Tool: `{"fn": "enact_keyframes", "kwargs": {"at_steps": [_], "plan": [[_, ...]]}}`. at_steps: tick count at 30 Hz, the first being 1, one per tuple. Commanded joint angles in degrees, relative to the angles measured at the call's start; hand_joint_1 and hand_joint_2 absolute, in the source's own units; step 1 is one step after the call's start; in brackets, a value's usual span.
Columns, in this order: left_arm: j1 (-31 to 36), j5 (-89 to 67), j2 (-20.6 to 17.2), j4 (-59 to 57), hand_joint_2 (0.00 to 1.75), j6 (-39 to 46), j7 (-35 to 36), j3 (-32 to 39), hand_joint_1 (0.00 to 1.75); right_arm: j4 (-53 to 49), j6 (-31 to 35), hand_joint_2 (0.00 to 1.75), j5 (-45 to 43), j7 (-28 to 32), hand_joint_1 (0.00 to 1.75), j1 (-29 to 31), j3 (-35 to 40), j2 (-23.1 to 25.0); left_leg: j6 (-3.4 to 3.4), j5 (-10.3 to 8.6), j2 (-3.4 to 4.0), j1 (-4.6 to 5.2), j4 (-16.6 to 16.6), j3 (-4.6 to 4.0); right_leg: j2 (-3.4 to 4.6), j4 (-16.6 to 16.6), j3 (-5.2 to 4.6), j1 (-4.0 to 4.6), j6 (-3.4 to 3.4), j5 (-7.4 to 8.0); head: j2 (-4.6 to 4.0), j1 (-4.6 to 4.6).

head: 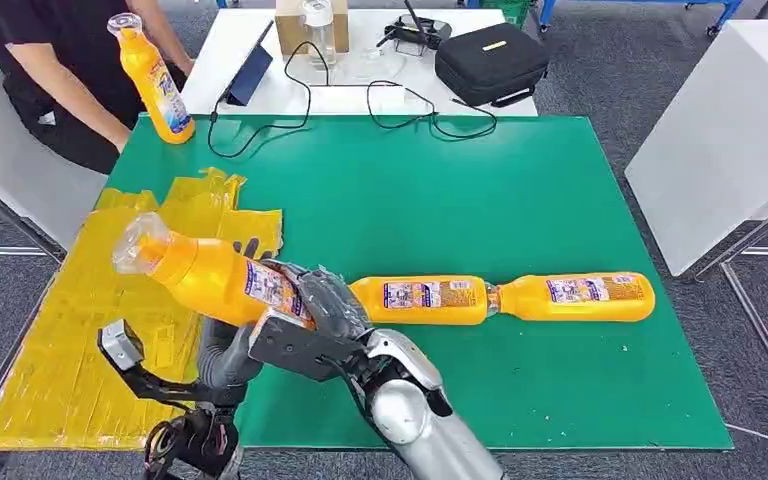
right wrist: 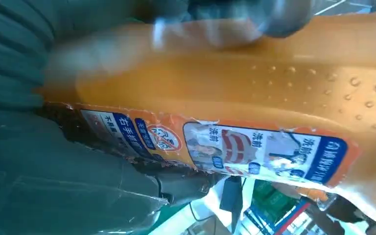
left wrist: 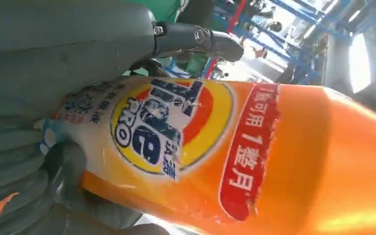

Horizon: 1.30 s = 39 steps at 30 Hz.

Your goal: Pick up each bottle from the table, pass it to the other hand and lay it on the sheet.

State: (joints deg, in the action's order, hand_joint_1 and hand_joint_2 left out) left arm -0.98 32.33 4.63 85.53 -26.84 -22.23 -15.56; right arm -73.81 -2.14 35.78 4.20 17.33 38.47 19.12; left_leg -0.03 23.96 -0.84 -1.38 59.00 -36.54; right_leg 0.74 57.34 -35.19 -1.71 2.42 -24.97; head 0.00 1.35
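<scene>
The robot's right hand [head: 310,300] wraps the lower body of a tilted orange plastic detergent bottle with a clear cap [head: 210,275], holding it above the near left part of the green table mat [head: 520,200], its cap pointing left and up over the inner edge of the crinkled yellow plastic sheet [head: 50,340]. The left hand [head: 228,350] comes up from beneath the same bottle; in the left wrist view its grey thumb and dark fingers [left wrist: 196,39] lie along the labelled side of the bottle [left wrist: 225,156], so it appears to have a hold too, though how firm I cannot tell. In the right wrist view the right hand's fingers [right wrist: 235,19] curl over the bottle's orange wall [right wrist: 274,83]. This looks like the handover itself: the bottle is carried across to the sheet's side so the left hand, which is nearer the sheet, can take it and lay it down. Two more orange bottles of the same kind lie end to end on the mat, the nearer one [head: 425,300] just right of the right hand and the further one [head: 580,297] touching it at the neck; they seem to wait their turn. At the far left corner a fourth orange bottle [head: 155,85] stands by itself on the mat, with a person beside it.
</scene>
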Motion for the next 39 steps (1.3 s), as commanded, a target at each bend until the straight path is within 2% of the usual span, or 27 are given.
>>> {"fn": "enact_keyframes", "kwargs": {"at_steps": [1,13,18,22,25,27,31,34,35,36,39], "plan": [[0.14,-0.85,-0.48,1.20,1.75,-0.26,0.68,-4.12,0.00,7.59,-0.11,1.75,0.23,-0.63,1.75,3.00,2.68,-0.46,0.07,0.05,0.07,0.01,-0.04,0.18,-0.02,-0.05,0.19,0.03,-0.11,-0.04,0.00,0.02],[-1.87,-6.46,-0.56,9.03,1.75,5.18,2.28,-5.24,0.00,18.78,0.00,1.75,2.33,-5.41,1.75,4.26,6.70,0.32,0.08,0.06,-0.03,-0.03,-0.07,0.28,-0.16,-0.11,0.27,0.08,-0.15,-0.07,0.00,0.02],[-0.14,-11.70,0.49,8.84,1.75,8.77,2.37,-3.79,0.00,22.41,-0.22,1.75,7.74,-8.95,1.75,3.81,13.75,0.88,0.08,0.03,0.03,-0.03,-0.07,0.23,-0.21,-0.12,0.21,0.08,-0.13,-0.07,0.00,0.02],[-0.16,-16.68,0.78,9.08,1.75,11.38,1.91,-2.66,0.00,24.98,-0.19,1.75,7.96,-10.18,1.75,4.29,18.74,0.88,0.10,0.06,0.12,-0.07,-0.14,0.38,-0.17,-0.21,0.36,0.13,-0.20,-0.09,0.00,0.00],[0.02,-16.73,0.45,7.96,1.75,11.09,1.83,-1.75,0.00,25.42,-0.18,1.75,7.89,-10.11,1.75,4.41,20.92,0.88,0.05,0.00,0.14,-0.03,-0.10,0.16,-0.08,-0.13,0.07,0.06,-0.11,-0.05,0.00,0.02],[0.05,-16.71,0.48,7.84,1.75,11.08,1.81,-1.66,0.00,25.40,-0.18,1.75,7.88,-10.11,1.75,4.41,21.02,0.88,0.08,0.03,0.02,-0.06,-0.16,0.35,-0.25,-0.20,0.29,0.12,-0.20,-0.13,0.00,0.02],[0.25,-16.62,0.50,7.30,1.75,11.09,1.68,-1.50,0.00,25.15,-0.22,1.75,7.90,-10.12,1.75,4.52,21.09,0.88,0.06,-0.02,0.02,-0.03,-0.10,0.15,-0.16,-0.14,0.03,0.07,-0.13,-0.08,0.00,0.02],[0.82,-15.02,0.63,6.11,1.75,11.08,1.38,-0.77,0.00,24.90,-0.35,1.75,7.96,-10.16,1.75,4.42,21.10,0.88,0.13,0.03,-0.12,-0.06,-0.20,0.46,-0.36,-0.27,0.40,0.14,-0.24,-0.16,0.00,0.02],[0.91,-14.57,0.60,5.87,1.75,11.01,1.40,-0.61,0.49,24.80,-0.38,1.75,7.97,-10.16,1.75,4.41,21.19,0.88,0.09,-0.01,-0.06,-0.05,-0.16,0.28,-0.25,-0.22,0.18,0.11,-0.18,-0.11,0.00,0.02],[0.86,-13.83,0.43,5.80,1.75,11.11,0.94,-0.10,1.75,24.63,-0.44,1.75,7.98,-10.16,1.75,4.41,21.36,0.88,0.06,-0.02,-0.02,-0.05,-0.12,0.18,-0.18,-0.16,0.03,0.09,-0.14,-0.09,0.00,0.00],[0.23,-12.70,-0.07,6.64,1.75,11.13,0.63,0.49,1.75,24.54,-0.44,1.75,7.94,-10.05,1.75,4.56,21.43,0.88,0.07,-0.01,0.04,-0.06,-0.16,0.24,-0.16,-0.21,0.09,0.11,-0.19,-0.08,0.00,0.02]]}}
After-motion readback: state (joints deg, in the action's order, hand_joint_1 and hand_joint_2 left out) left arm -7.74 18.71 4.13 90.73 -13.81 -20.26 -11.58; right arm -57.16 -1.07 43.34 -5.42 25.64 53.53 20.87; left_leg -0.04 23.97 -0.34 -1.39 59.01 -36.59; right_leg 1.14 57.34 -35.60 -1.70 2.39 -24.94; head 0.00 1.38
